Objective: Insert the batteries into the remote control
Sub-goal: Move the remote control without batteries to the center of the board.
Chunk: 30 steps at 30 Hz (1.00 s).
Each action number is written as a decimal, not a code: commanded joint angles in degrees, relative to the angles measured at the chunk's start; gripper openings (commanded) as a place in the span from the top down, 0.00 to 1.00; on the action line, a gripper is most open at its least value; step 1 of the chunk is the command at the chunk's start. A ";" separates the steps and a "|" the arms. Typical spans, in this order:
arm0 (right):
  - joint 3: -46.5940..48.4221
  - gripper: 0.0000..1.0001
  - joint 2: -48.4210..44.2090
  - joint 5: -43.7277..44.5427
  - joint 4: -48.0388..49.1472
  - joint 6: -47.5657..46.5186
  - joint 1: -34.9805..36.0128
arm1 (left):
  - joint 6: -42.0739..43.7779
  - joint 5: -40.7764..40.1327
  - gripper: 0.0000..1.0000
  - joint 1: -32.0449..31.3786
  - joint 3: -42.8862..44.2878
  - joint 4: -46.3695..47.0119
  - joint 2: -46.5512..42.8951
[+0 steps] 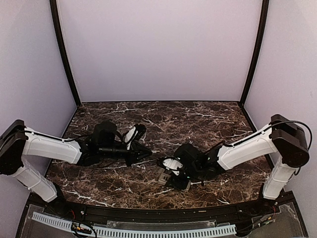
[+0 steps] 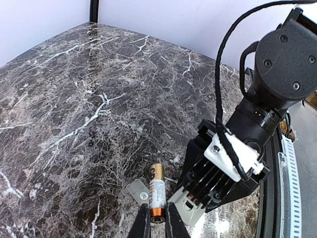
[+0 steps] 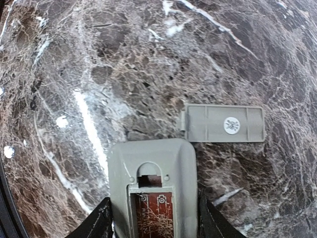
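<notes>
Insertion step: your left gripper [image 2: 157, 226] is clamped on a battery [image 2: 157, 196] just beside the remote [image 3: 148, 158], which the right gripper [image 3: 153, 224] pinches by both sides, bay [image 3: 154, 210] open, cover [image 3: 223, 123] beside it; next, align the battery and seat it.

Dark marbled table [image 1: 198, 119], white veins, flat grey battery cover [image 3: 224, 123] lying on it

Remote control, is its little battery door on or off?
Off. The remote control has an open slot; the grey cover lies apart on the table.
</notes>
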 commanded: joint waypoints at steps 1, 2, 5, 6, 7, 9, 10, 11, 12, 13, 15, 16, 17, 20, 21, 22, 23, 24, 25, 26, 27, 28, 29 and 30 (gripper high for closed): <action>0.94 0.46 1.68 -3.04 -4.10 -3.31 2.27 | -2.43 -3.86 1.00 0.23 -3.83 -4.42 -7.70; 1.05 0.47 1.90 -3.56 -3.91 -4.05 2.54 | -2.98 -4.47 1.00 0.27 -4.40 -5.07 -8.68; 2.45 0.47 3.43 -5.59 -2.82 -6.84 3.17 | -4.37 -5.43 1.00 0.22 -7.29 -5.89 -13.38; 3.04 0.47 4.32 -6.59 -2.25 -8.34 3.24 | -5.14 -5.77 1.00 0.22 -7.84 -6.08 -15.25; 3.72 0.47 4.98 -7.73 -1.65 -10.12 3.27 | -5.65 -5.97 1.00 0.22 -9.03 -6.23 -16.28; 5.16 0.48 6.33 -10.31 -1.13 -14.94 3.27 | -6.63 -6.94 1.00 0.24 -10.49 -7.02 -19.25; 6.20 0.47 7.06 -11.31 -1.71 -18.77 3.23 | -6.80 -8.12 1.00 0.23 -10.85 -7.47 -21.18; 7.31 0.47 7.77 -11.85 -2.76 -21.92 3.17 | -6.83 -9.67 1.00 0.22 -11.41 -8.60 -21.97; 8.74 0.48 8.80 -12.30 -4.11 -25.18 3.11 | -6.81 -10.43 1.00 0.22 -11.53 -9.05 -23.22; 10.23 0.48 9.98 -12.64 -5.82 -27.80 2.80 | -6.84 -11.63 1.00 0.26 -11.62 -9.79 -23.69; 13.04 0.48 12.25 -14.94 -9.11 -32.06 1.54 | -6.82 -12.38 1.00 0.24 -11.54 -10.53 -24.24; 14.03 0.48 13.07 -16.51 -10.39 -33.26 0.73 | -6.88 -12.53 1.00 0.23 -11.45 -10.76 -24.36; 14.86 0.48 13.65 -18.40 -11.27 -34.49 0.03 | -7.11 -12.64 1.00 0.22 -11.38 -11.16 -24.48; 16.77 0.46 14.54 -20.99 -13.87 -37.27 -0.71 | -7.49 -12.92 1.00 0.22 -11.68 -11.48 -25.23; 17.29 0.45 14.56 -21.52 -14.89 -37.70 -0.73 | -7.67 -13.00 1.00 0.22 -11.76 -11.63 -25.51; 17.55 0.43 14.41 -22.35 -15.47 -38.18 -0.74 | -7.71 -12.97 1.00 0.22 -11.83 -11.71 -25.59; 17.67 0.40 14.05 -23.06 -15.79 -38.58 -0.78 | -7.71 -12.73 1.00 0.22 -11.79 -11.99 -25.53; 17.60 0.36 13.64 -23.28 -15.74 -38.74 -0.79 | -7.77 -12.61 1.00 0.22 -11.77 -12.39 -25.42; 17.58 0.33 13.10 -22.94 -15.56 -38.56 -0.81 | -7.74 -12.42 1.00 0.22 -11.79 -12.44 -25.18; 17.48 0.28 12.45 -22.52 -15.32 -38.28 -0.84 | -7.78 -12.24 1.00 0.17 -11.77 -12.37 -25.03; 17.32 0.24 11.65 -21.98 -14.97 -37.74 -0.80 | -7.97 -12.06 1.00 0.15 -11.95 -12.17 -24.69; 17.22 0.22 10.62 -21.72 -14.46 -37.14 -0.82 | -8.12 -11.67 1.00 0.14 -12.11 -11.47 -24.56; 17.06 0.20 9.54 -21.80 -13.98 -36.74 -0.92 | -8.38 -11.29 1.00 0.09 -12.34 -11.01 -24.29; 16.91 0.19 8.08 -21.98 -13.49 -36.17 -0.95 | -8.54 -10.51 1.00 -0.03 -12.52 -10.17 -24.10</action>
